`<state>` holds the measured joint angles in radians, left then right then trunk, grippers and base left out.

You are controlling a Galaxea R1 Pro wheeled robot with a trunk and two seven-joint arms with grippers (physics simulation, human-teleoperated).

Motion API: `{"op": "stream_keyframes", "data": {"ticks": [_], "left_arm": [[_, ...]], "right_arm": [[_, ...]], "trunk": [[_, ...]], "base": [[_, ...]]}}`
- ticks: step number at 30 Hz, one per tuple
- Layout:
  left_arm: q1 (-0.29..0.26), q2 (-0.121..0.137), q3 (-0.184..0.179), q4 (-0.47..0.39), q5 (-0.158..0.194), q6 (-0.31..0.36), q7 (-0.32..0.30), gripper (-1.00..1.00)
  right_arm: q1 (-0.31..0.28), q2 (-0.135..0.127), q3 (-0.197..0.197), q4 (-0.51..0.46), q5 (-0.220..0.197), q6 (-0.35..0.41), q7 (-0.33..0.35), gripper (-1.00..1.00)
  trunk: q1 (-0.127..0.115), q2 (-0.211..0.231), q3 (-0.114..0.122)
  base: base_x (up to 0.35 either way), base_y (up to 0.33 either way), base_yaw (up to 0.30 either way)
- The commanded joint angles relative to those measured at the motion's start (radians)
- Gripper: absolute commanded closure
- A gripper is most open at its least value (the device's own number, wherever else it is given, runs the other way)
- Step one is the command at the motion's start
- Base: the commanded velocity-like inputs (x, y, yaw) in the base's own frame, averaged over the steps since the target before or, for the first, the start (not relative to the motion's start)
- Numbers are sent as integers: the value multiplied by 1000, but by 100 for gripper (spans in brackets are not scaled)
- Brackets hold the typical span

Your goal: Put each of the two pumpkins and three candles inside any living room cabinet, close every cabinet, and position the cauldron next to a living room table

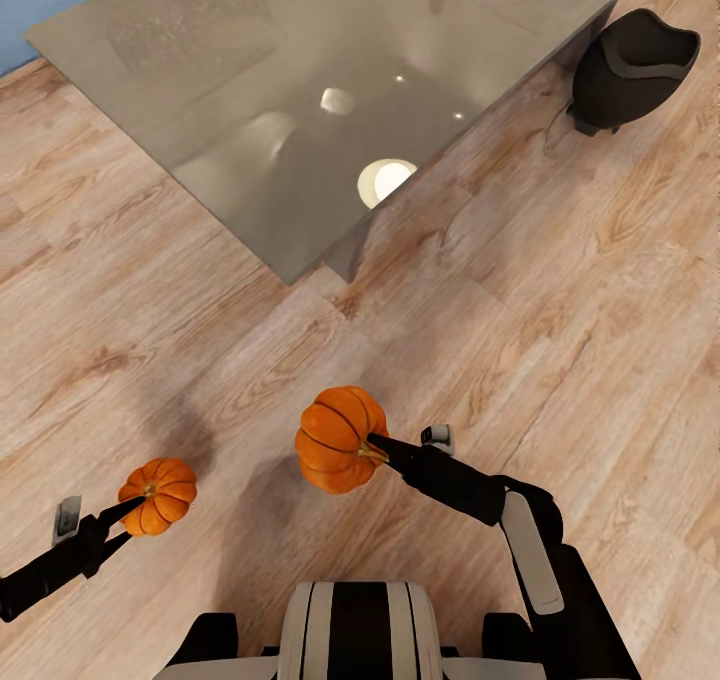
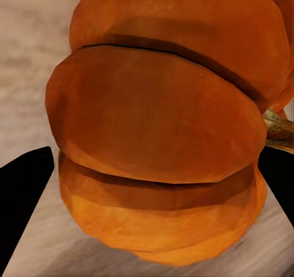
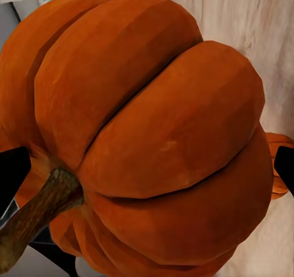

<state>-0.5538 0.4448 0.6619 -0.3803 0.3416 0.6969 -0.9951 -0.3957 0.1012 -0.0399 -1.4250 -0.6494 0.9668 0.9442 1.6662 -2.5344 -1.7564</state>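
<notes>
In the head view the robot stands on a light wood plank floor [image 1: 560, 290], each arm holding a pumpkin in the air. The left gripper [image 1: 135, 505], at the lower left of the frame, has its dark fingers closed on the smaller-looking pumpkin [image 1: 160, 495], gripping it at the stem end. In the left wrist view that pumpkin [image 2: 159, 124] sits between the two black fingers [image 2: 21, 197], which press in on either side of it.

The right gripper [image 1: 378, 450], just below the centre of the frame, has its fingers closed on the second pumpkin [image 1: 338, 438], again at the stem. In the right wrist view this pumpkin [image 3: 147, 130] shows its brown stem [image 3: 37, 213] at the lower left, with black fingers [image 3: 12, 170] at both edges of the picture.

The low desk with the glossy grey top [image 1: 250, 80] takes up the upper left and upper middle of the head view, one corner pointing down toward the robot. The black cauldron [image 1: 630, 70] stands on the floor at the upper right, just beside the desk's right edge. The robot's white and black trunk [image 1: 355, 630] is at the bottom centre.
</notes>
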Motion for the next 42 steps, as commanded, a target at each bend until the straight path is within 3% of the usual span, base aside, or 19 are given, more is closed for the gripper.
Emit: {"op": "stream_keyframes", "data": {"ticks": [1, 9, 13, 16, 31, 42], "left_arm": [[0, 0, 0, 0, -1, 1, -1, 100], [0, 7, 1, -16, -1, 11, -11, 100], [0, 11, -4, -82, -3, 97, -13, 100], [1, 12, -6, -115, -4, 126, -14, 100], [1, 36, -5, -131, -4, 167, -14, 100], [2, 37, -10, -145, -4, 185, -15, 100]], "right_arm": [[0, 0, 0, 0, 1, 0, -1, 100], [0, 0, -1, 6, 0, -3, -4, 100], [0, 0, -4, 12, 2, -5, -5, 100], [1, 0, -4, 17, 2, -5, -5, 100], [4, 0, -6, 37, -9, -5, -8, 100], [19, 0, -15, 84, -10, -19, -5, 100]], "trunk": [[0, 0, 4], [-4, 2, 35], [-6, 3, 50], [-7, 4, 62], [-14, 7, 120], [-19, 10, 163]], "base": [[0, 0, 0], [0, 0, 0], [0, 0, 0], [0, 0, 0], [-140, 0, 0], [-109, 0, 0]]}}
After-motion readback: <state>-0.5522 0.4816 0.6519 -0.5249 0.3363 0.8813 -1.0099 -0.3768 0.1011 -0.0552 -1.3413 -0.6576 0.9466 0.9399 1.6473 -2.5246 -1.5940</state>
